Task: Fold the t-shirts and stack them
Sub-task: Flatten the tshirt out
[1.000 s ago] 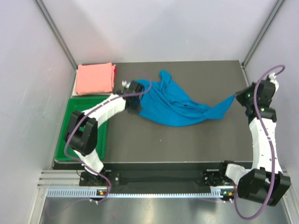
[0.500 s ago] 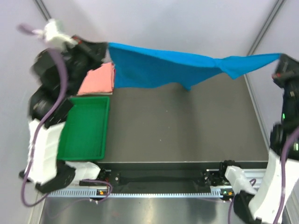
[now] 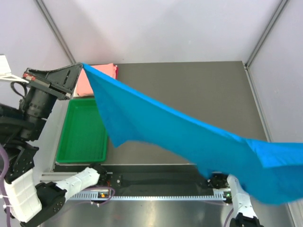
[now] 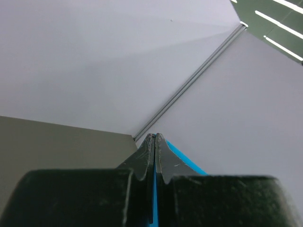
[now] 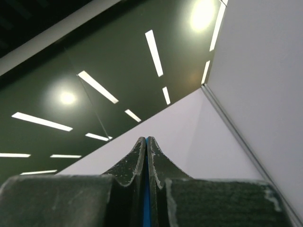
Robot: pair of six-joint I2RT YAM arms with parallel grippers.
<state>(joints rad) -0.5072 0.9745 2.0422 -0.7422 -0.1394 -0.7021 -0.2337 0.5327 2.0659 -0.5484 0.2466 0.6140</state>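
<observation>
The bright blue t-shirt [image 3: 180,135] hangs stretched in the air, high above the table, from the upper left down to the lower right of the top view. My left gripper [image 3: 81,66] is shut on its left corner; blue cloth [image 4: 155,208] shows between the closed fingers. My right gripper [image 5: 146,139] is shut on the other end, with a blue strip [image 5: 146,198] pinched between its fingers; it is outside the top view. The salmon pink t-shirt [image 3: 87,80] lies folded at the table's far left, partly hidden by the blue shirt.
A green plastic tray [image 3: 83,135] sits at the left edge of the dark table [image 3: 199,90]. Grey walls with metal frame posts enclose the table on three sides. The left arm [image 3: 28,113] rears up tall at the left.
Both arms lifted the blue shirt off the table and stretched it out. It has since swung toward the camera, its right end dropping to the lower right.
</observation>
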